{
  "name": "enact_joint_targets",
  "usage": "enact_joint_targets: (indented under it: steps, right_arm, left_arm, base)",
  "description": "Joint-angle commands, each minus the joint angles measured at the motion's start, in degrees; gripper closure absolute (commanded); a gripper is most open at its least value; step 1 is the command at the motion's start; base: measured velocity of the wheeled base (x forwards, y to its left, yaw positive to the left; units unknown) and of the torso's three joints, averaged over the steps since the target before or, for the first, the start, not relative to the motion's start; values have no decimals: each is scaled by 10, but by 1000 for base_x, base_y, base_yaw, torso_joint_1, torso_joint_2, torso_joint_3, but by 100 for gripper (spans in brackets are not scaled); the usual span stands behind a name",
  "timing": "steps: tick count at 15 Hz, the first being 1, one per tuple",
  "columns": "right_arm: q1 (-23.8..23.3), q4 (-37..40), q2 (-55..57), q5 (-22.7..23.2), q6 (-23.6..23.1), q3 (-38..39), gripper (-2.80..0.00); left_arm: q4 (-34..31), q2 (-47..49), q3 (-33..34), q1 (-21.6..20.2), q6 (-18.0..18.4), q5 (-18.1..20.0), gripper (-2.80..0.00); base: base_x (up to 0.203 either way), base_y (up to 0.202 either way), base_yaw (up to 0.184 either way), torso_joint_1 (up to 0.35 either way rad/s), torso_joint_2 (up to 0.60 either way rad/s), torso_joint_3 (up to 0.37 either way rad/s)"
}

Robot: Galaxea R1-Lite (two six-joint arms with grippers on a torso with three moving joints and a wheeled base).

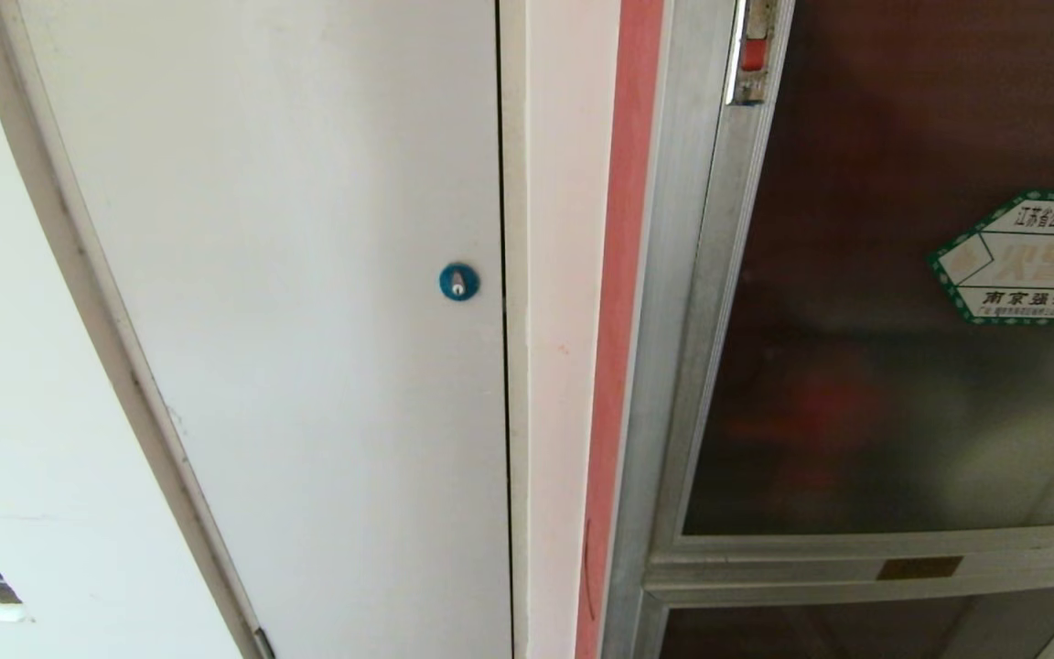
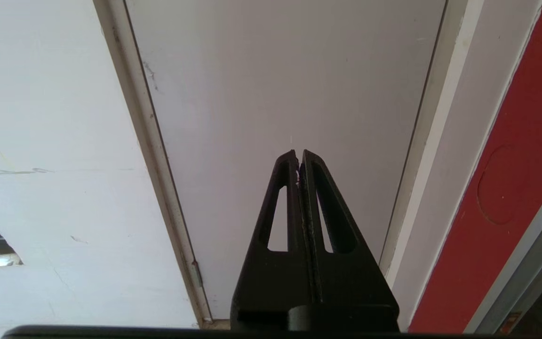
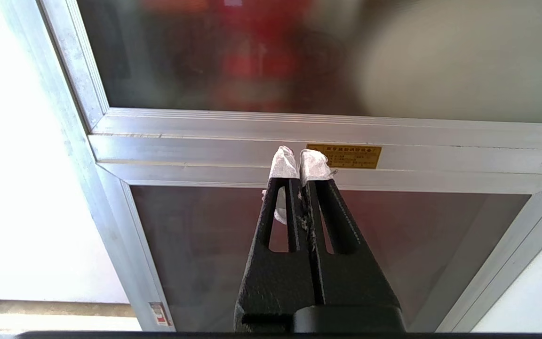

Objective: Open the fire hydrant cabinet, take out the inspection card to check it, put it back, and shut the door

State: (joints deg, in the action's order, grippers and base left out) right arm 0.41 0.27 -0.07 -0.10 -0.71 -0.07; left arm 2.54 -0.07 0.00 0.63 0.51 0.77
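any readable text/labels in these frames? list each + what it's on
"江苏省公安厅消防局": top line of the hexagonal sticker on the door, cut off at the picture's edge.
"南京强劲消防": its bottom line, also cut off.
Large pale characters beside a telephone symbol in the sticker's middle: too faint to read.
Fine print under the bottom line: too small.
Brass plate on the fire hydrant cabinet frame: print too small.
Small label low on the frame: unreadable.

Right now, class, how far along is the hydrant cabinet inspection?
Nothing looks done: the door is shut, its red latch untouched. Nothing is in hand: the left gripper and right gripper are both closed and empty. Opening, checking the card, returning it and closing all remain.
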Motion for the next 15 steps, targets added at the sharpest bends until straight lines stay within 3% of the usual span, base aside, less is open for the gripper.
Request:
enact_joint_targets:
  steps: [1, 10, 15]
  right_arm:
    - [0, 0, 0, -1, 4, 0, 0]
    - [0, 5, 1, -10, 19, -17, 0]
    - [1, 40, 132, -2, 40, -190, 0]
  left_arm:
    - [0, 1, 11, 0, 0, -1, 0]
    - [0, 1, 11, 0, 0, 0, 0]
    - [0, 1, 11, 0, 0, 0, 0]
  base:
    - [0, 0, 0, 0, 0, 0]
    - [0, 0, 0, 0, 0, 0]
    - [0, 0, 0, 0, 0, 0]
